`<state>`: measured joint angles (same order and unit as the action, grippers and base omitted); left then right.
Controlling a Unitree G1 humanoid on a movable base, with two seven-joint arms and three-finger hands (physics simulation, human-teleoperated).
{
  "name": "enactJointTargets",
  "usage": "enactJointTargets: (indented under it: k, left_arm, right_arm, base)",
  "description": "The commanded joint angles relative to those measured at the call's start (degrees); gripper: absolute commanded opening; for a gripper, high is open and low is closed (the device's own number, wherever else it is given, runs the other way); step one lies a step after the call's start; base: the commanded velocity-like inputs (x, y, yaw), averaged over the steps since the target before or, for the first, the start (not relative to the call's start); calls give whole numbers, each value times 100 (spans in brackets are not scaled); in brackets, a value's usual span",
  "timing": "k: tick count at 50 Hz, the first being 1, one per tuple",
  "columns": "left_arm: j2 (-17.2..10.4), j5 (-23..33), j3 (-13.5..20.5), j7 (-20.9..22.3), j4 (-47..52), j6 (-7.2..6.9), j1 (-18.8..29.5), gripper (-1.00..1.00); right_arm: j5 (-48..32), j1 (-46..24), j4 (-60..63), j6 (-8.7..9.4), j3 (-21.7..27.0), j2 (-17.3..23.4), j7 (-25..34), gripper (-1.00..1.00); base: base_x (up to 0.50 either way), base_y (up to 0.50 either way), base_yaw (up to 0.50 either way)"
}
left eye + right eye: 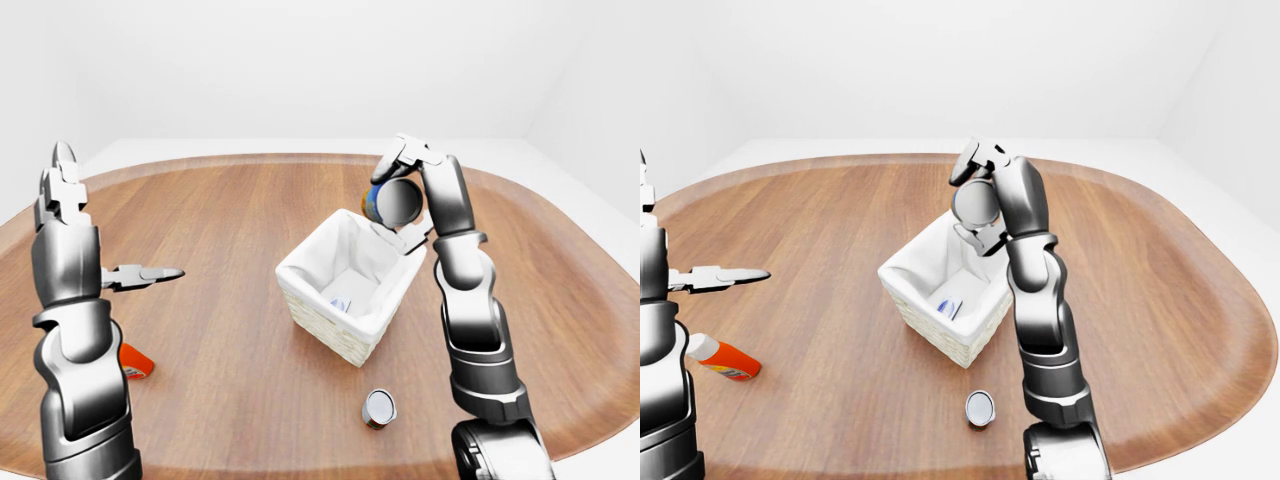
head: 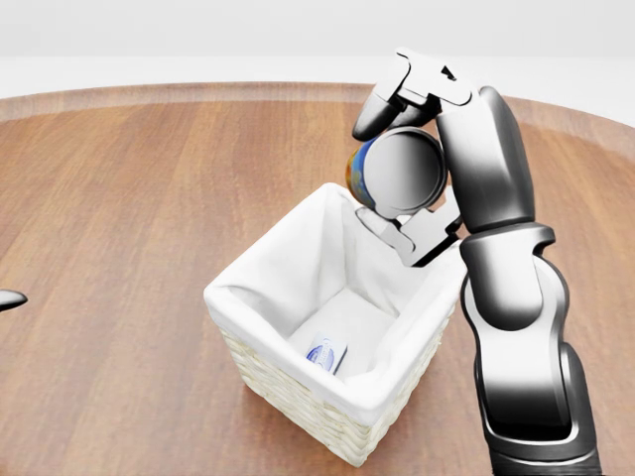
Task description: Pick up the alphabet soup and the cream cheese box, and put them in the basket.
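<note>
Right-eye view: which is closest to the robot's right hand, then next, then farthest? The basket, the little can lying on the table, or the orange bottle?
1. basket, just below the right hand, mid-table.
2. little can, lower, near the view's bottom.
3. orange bottle, far off at the view's left edge.

Right hand (image 2: 397, 178) is clamped around the alphabet soup (image 2: 365, 177) at upper center-right, right above the basket's (image 2: 298, 397) top corner. Cream cheese box (image 2: 326, 353) sits inside, wooden worktop (image 2: 129, 198) underneath.
</note>
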<state>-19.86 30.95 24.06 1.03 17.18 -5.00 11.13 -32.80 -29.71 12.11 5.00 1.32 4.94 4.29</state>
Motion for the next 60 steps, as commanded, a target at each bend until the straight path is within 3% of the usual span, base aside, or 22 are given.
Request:
enactJointTargets:
  k: [1,9,30,41,60]
  left_arm:
    - [-13,-17,3,3,3,0,14,100]
    - [-17,-15,-1,-8,-19,0,23,100]
    - [-14,-12,4,-9,-31,0,11,100]
    - [-26,-29,14,8,-22,0,19,100]
    - [-28,19,1,16,-27,0,20,100]
  right_arm:
    - [345,-608,-1289,0,-98,-62,-464,-100]
    - [475,-1056,-2467,0,-91,-81,-759,-100]
    - [279,-1686,-3812,0,-131,7,-257,-100]
    - [0,-1999,-4924,0,-270,31,-407,-100]
    - [-553,-1648,-4298,0,-310,18,23,-100]
  base:
    - [0,0,0]
    - [0,0,0]
    - [0,0,0]
    - [0,0,0]
    - [0,0,0]
